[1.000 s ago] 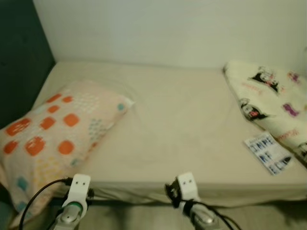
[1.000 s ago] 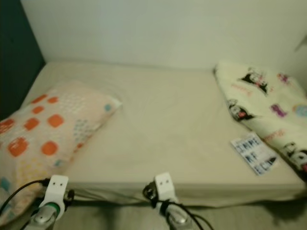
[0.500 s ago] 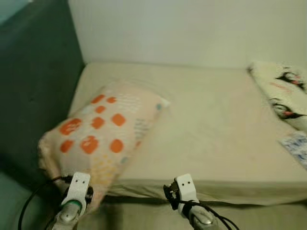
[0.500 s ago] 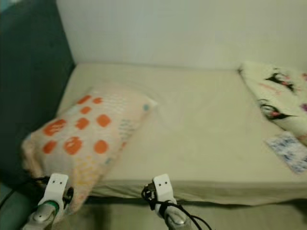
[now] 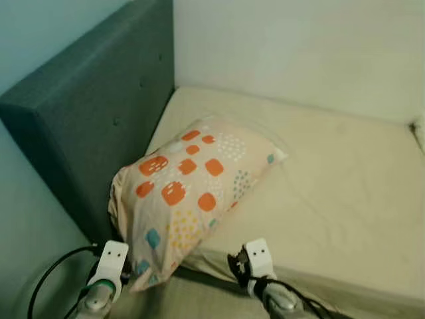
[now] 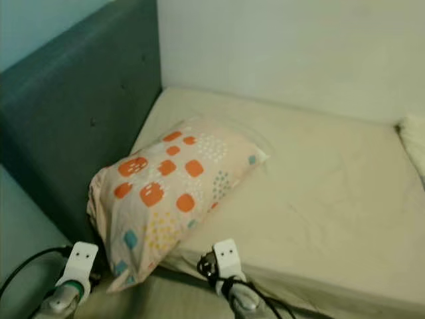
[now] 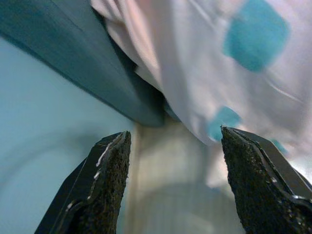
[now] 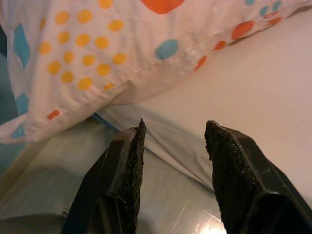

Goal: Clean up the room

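Note:
A cream pillow (image 5: 192, 193) with orange, teal and yellow spots lies at the head end of the bed (image 5: 345, 179), one corner hanging over the mattress edge beside the dark teal headboard (image 5: 86, 139). My left gripper (image 7: 173, 161) is open, low at the bed's side, just below that hanging pillow corner (image 7: 214, 92). My right gripper (image 8: 173, 146) is open too, near the mattress edge, with the pillow's underside (image 8: 97, 53) just ahead. Nothing is between either pair of fingers. Both wrists, the left (image 5: 109, 262) and the right (image 5: 255, 262), show at the bottom of the eye views.
A pale wall (image 5: 299, 53) runs behind the bed. A light teal wall (image 5: 33, 232) stands left of the headboard. The edge of a white printed blanket (image 6: 415, 143) peeks in at the far right. Pale floor (image 8: 58, 180) lies beneath the grippers.
The camera has swung left: the headboard has come into view, the printed blanket and the leaflet have slid out to the right. The pillow and arms keep their places.

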You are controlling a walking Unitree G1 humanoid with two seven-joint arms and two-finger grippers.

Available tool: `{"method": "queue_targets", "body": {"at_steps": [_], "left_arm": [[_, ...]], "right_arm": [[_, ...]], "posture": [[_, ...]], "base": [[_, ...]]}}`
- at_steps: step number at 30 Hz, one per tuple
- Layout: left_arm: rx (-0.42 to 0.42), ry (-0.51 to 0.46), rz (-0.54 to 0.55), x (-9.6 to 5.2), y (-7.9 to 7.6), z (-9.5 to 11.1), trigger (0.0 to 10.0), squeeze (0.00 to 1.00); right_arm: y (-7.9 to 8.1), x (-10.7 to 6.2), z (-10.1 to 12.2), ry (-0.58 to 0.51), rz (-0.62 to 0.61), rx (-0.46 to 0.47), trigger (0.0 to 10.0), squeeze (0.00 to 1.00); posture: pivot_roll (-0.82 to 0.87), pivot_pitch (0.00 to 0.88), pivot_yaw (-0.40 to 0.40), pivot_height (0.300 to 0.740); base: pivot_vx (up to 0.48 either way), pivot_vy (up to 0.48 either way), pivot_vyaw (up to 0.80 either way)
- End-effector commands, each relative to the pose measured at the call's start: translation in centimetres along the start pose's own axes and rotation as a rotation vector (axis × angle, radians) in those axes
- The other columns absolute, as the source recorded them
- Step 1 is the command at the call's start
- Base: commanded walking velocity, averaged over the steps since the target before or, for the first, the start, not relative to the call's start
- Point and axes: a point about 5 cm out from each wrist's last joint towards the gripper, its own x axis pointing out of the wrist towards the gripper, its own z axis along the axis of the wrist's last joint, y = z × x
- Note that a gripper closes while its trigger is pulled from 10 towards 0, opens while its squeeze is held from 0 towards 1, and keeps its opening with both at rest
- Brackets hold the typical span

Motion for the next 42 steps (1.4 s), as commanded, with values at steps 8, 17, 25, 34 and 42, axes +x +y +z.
{"method": "queue_targets", "body": {"at_steps": [8,17,25,34,42], "left_arm": [[-0.016,-0.002,-0.019,-0.1,-0.5,-0.1,10.0,0.00],[0.099,-0.110,-0.103,-0.2,-1.3,1.2,10.0,0.00],[0.103,-0.456,-0.143,-0.7,-0.1,8.1,10.0,0.00],[0.175,-0.520,-0.114,-1.1,1.9,9.7,10.0,0.00],[0.145,-0.533,-0.115,-1.4,2.2,9.6,10.0,0.00]], "right_arm": [[-0.1,-0.3,-0.7,0.024,-0.006,0.010,10.0,0.00],[-0.5,-0.4,-0.6,0.017,-0.037,0.033,10.0,0.00],[-1.4,0.8,3.8,-0.196,-0.102,0.173,10.0,0.00],[0.8,1.7,8.1,-0.359,-0.021,0.214,10.0,0.00],[1.0,1.4,7.0,-0.330,-0.024,0.212,10.0,0.00]], "posture": [[0.12,0.024,0.013,0.740],[0.12,0.030,0.014,0.740],[0.11,0.060,0.025,0.740],[0.12,0.098,0.041,0.740],[0.13,0.104,0.032,0.740]], "base": [[0.000,0.000,0.00],[0.000,0.000,0.00],[0.000,0.000,0.00],[0.000,0.000,0.00],[0.000,0.000,0.00]]}}
